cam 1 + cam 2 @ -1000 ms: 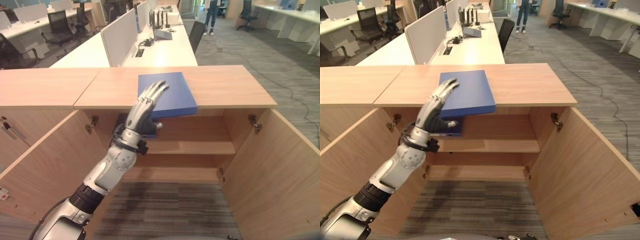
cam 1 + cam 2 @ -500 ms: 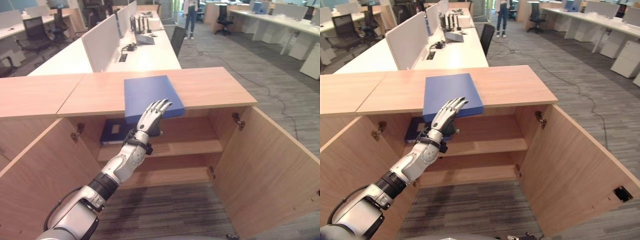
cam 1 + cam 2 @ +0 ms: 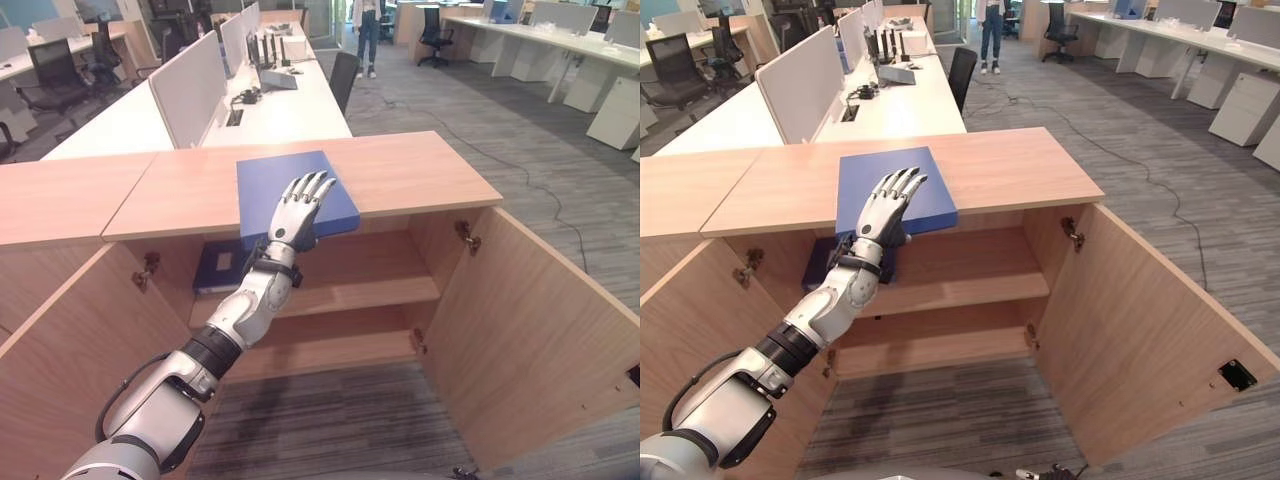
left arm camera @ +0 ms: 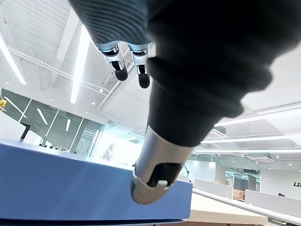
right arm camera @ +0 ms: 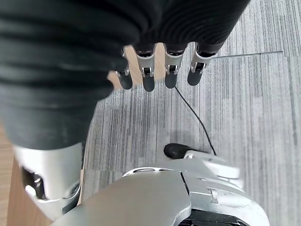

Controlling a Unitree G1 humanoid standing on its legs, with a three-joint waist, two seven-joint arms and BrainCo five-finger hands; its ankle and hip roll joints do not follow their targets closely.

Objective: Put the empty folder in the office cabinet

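A blue folder lies flat on the wooden top of the office cabinet, its front edge just past the top's rim. My left hand is raised in front of that edge, open, its straight fingers reaching over the folder's near part. In the left wrist view the thumb shows against the folder's blue side. Whether the hand touches the folder I cannot tell. My right hand hangs open over the carpet.
Both cabinet doors stand wide open, the right one and the left one. A darker blue folder lies at the left of the upper shelf. Office desks with partitions and a standing person are behind.
The camera has shifted. My left hand's fingertips, over the folder's top half a second ago, still reach over it. The folder has stayed in place.
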